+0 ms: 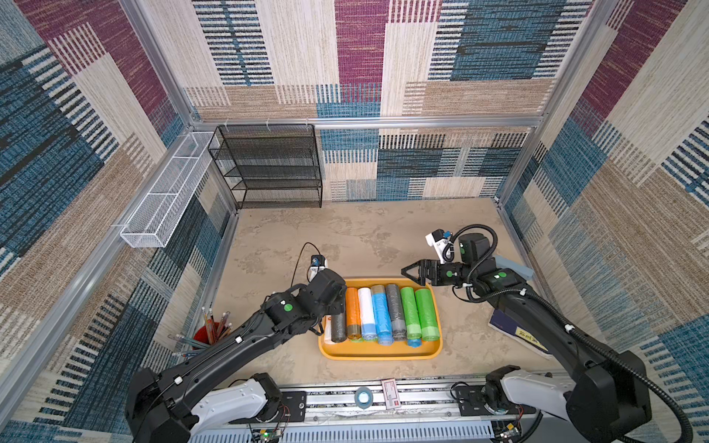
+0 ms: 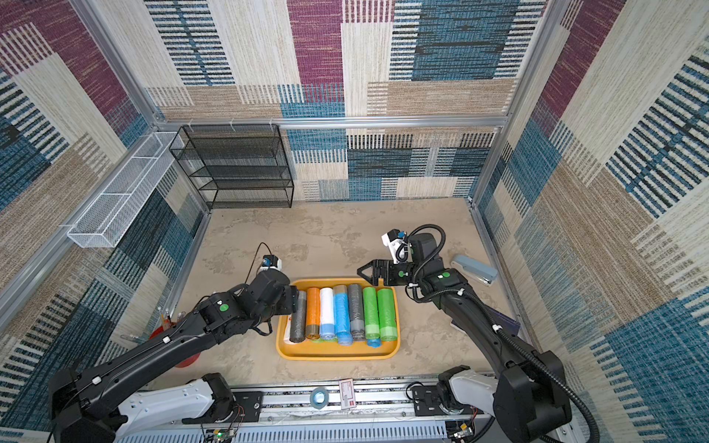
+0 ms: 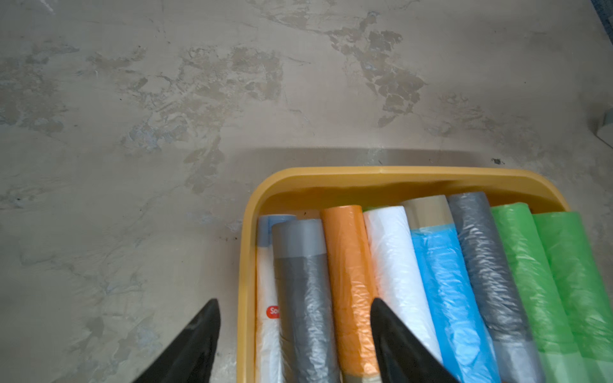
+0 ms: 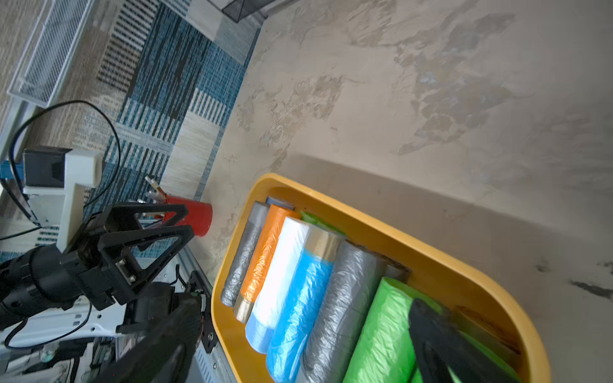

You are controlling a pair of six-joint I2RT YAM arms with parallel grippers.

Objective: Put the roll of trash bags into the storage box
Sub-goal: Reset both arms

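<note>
Mottled beige tabletop (image 1: 345, 237) carries the work. I read the left gripper (image 3: 294, 300) as released: its fingers (image 3: 199, 338) stand apart, one over the table and one over the row, straddling the dark grey roll (image 3: 305, 298) without visibly touching it. That roll lies inside the yellow box (image 3: 381, 172) at its left end, beside the orange roll (image 3: 348, 282) and partly over a white roll (image 3: 265, 282). I judge the placement done and a straight lift safe. The right gripper (image 1: 408, 270) hangs wide open and empty near the box's far right corner, clear of the left arm.
</note>
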